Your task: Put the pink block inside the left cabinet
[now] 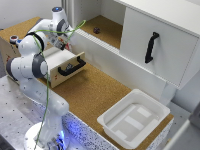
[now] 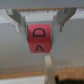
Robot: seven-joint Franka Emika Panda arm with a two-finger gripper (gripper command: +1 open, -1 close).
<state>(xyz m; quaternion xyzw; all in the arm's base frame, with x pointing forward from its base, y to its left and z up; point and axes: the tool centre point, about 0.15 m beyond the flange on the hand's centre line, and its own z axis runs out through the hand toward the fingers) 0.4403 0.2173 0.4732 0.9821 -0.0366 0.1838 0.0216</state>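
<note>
**A:** Where is the pink block (image 2: 39, 38)?

**B:** In the wrist view it sits between the two fingers (image 2: 18, 21) of the pincer (image 2: 40, 27), which is clenched on it from both sides. Its facing side is pinkish-red with dark letters, a D above an A.

**A:** Can you spot it from the exterior view?

**B:** No. There the pincer (image 1: 64, 44) is too small and blurred, and the block cannot be made out. The arm (image 1: 31, 64) bends over from its base at the exterior view's left, with the pincer hanging above the wooden drawer box (image 1: 59, 62), whose drawer with a black handle (image 1: 71, 67) stands pulled out.

**A:** And the left cabinet (image 1: 107, 26)?

**B:** It is the doorless compartment with a brown cork floor, beyond the drawer box. A small dark lump (image 1: 96, 30) lies on that floor. The pincer is near the cabinet's front edge but outside it.

**A:** Anything else around?

**B:** The closed white door (image 1: 160, 42) with a black handle to the exterior view's right, and a white tray (image 1: 134, 119) on the cork tabletop (image 1: 90, 95).
</note>
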